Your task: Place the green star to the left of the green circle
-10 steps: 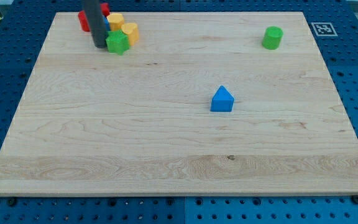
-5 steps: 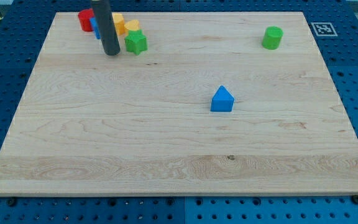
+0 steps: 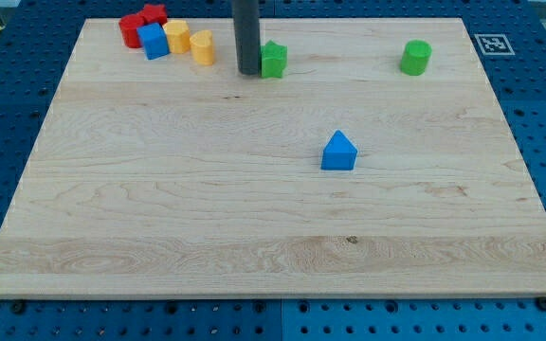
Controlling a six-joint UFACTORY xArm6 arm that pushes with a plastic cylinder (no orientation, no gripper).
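The green star [image 3: 274, 60] lies near the view's top, left of centre-right. My tip [image 3: 248, 71] touches its left side; the dark rod rises straight up from there and leaves the view at the top. The green circle [image 3: 415, 58], a short cylinder, stands near the view's top right, well to the right of the star and at about the same height.
A cluster at the view's top left holds a red block [image 3: 132, 29], a red star [image 3: 154, 13], a blue block [image 3: 153, 41] and two yellow blocks [image 3: 176, 36] [image 3: 202, 46]. A blue triangular block [image 3: 338, 152] sits right of the board's middle. A marker tag [image 3: 493, 44] lies beyond the top right corner.
My tip has swept right along the view's top, pushing the green star out of the top-left cluster toward the green circle. The other blocks stayed at the top left.
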